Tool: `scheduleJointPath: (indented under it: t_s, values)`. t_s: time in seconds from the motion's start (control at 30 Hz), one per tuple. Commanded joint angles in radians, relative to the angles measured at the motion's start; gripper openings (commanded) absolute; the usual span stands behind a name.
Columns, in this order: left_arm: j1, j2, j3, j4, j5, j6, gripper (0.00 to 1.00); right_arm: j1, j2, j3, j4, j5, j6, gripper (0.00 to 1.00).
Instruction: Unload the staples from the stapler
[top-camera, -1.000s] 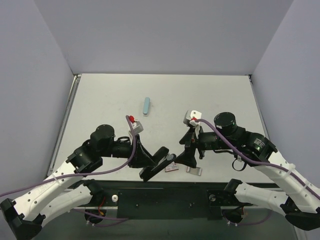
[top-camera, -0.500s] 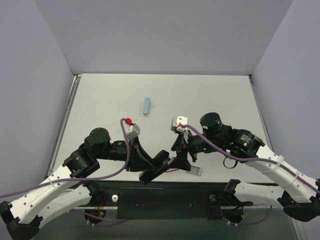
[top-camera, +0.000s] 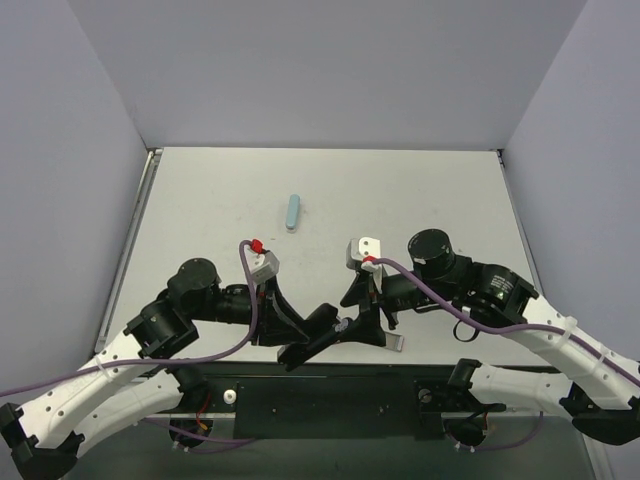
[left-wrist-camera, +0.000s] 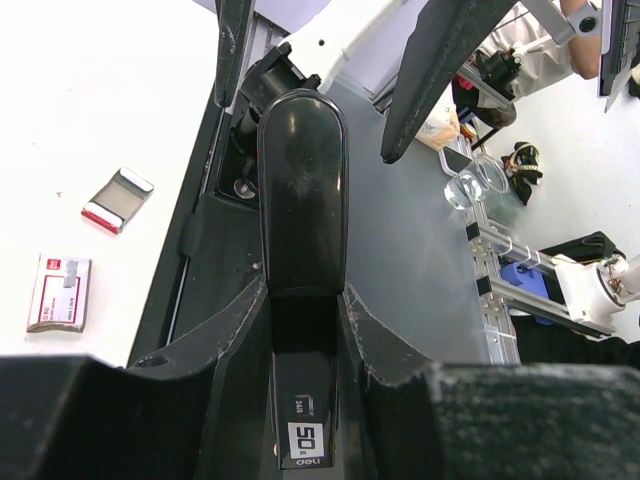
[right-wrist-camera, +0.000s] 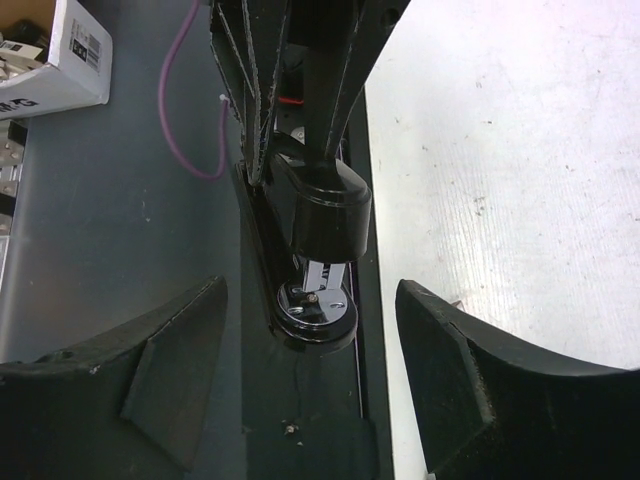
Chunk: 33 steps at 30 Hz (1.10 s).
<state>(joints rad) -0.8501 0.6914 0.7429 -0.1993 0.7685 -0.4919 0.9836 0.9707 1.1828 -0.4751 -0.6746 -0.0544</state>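
Observation:
The black stapler (top-camera: 322, 328) is held off the table at the near edge, beside the black base rail. My left gripper (top-camera: 303, 333) is shut on its rear half. In the left wrist view the stapler (left-wrist-camera: 302, 190) runs away from the fingers (left-wrist-camera: 225, 340), a "50" label at its back end. My right gripper (top-camera: 366, 328) is open at the stapler's front end. In the right wrist view the nose of the stapler (right-wrist-camera: 322, 225), with its shiny metal base, sits just ahead of the gap of that gripper (right-wrist-camera: 315, 350), touching neither finger.
A small metal piece (top-camera: 390, 341) and a red-and-white staple box (left-wrist-camera: 60, 292) lie on the table near the front edge. A pale blue bar (top-camera: 292, 212) lies further back. The black base rail (right-wrist-camera: 300, 420) runs along the near edge of the table.
My right gripper has moved left and toward the near edge until its open fingers face the stapler's front end. My left arm has drawn back a little to the left, still holding the stapler.

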Motion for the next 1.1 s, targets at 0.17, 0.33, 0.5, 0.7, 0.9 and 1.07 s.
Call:
scheduleJointPath:
  t_s: [0.17, 0.33, 0.5, 0.7, 0.9, 1.07]
  values:
    - [-0.012, -0.032, 0.019, 0.135, 0.031, -0.005, 0.00, 0.012, -0.006, 0.024, 0.084, -0.049, 0.010, 0.60]
    - [-0.017, -0.030, 0.016, 0.147, 0.032, -0.011, 0.00, 0.024, 0.019, 0.037, 0.095, -0.057, 0.013, 0.57]
    - [-0.020, -0.032, 0.016, 0.149, 0.034, -0.011, 0.00, 0.036, 0.028, 0.040, 0.098, -0.060, 0.011, 0.52]
    - [-0.021, -0.036, 0.021, 0.152, 0.032, -0.007, 0.00, 0.049, 0.023, 0.037, 0.099, -0.059, 0.013, 0.38]
    - [-0.026, -0.038, 0.009, 0.184, 0.032, -0.013, 0.00, 0.052, -0.006, 0.006, 0.133, -0.072, 0.030, 0.16]
    - [-0.026, -0.027, 0.006, 0.184, 0.025, 0.006, 0.00, 0.053, -0.035, -0.026, 0.177, -0.077, 0.047, 0.00]
